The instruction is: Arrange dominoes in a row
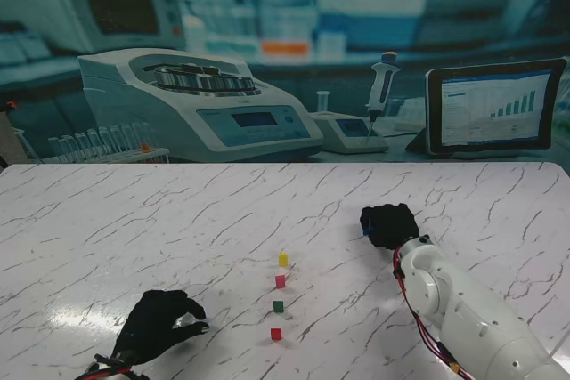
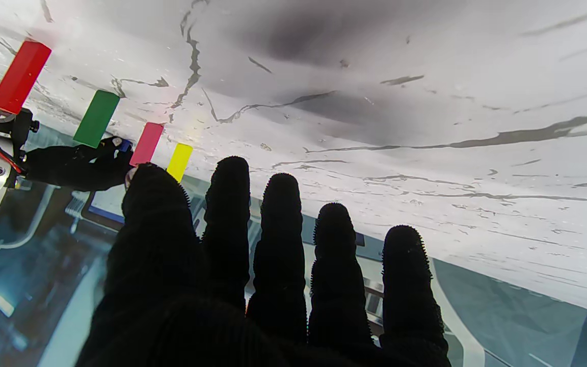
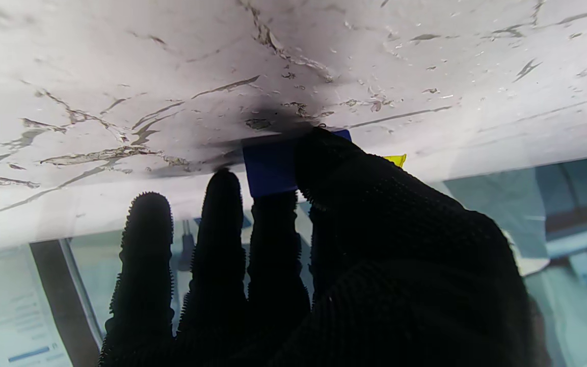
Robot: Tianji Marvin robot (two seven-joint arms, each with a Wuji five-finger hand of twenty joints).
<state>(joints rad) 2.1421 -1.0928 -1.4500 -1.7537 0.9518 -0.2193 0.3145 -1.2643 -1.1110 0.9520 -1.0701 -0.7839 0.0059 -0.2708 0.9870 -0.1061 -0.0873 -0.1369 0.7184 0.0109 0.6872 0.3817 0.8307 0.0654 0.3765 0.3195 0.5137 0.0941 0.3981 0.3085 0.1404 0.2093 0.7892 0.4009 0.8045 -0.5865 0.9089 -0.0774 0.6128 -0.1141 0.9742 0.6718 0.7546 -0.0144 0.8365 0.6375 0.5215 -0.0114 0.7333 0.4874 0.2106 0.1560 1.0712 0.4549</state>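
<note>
The work surface is a white marble-pattern table [image 1: 134, 220] before a laboratory backdrop. Four dominoes stand in one row, nearest to farthest: red domino [image 1: 276, 334], green domino [image 1: 278, 306], pink domino [image 1: 280, 281], yellow domino [image 1: 283, 259]. The right hand [image 1: 388, 224], right of the row, pinches a fifth, the blue domino [image 3: 269, 165], largely hidden by fingers. The left hand [image 1: 158, 322] rests empty, fingers spread.

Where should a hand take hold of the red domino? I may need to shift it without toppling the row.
The red domino stands upright at the near end of the row, next to the green domino. Probably best to pinch its two narrow edges from above, near the top: its broad faces point along the row, so pressing those risks tipping it.
</note>
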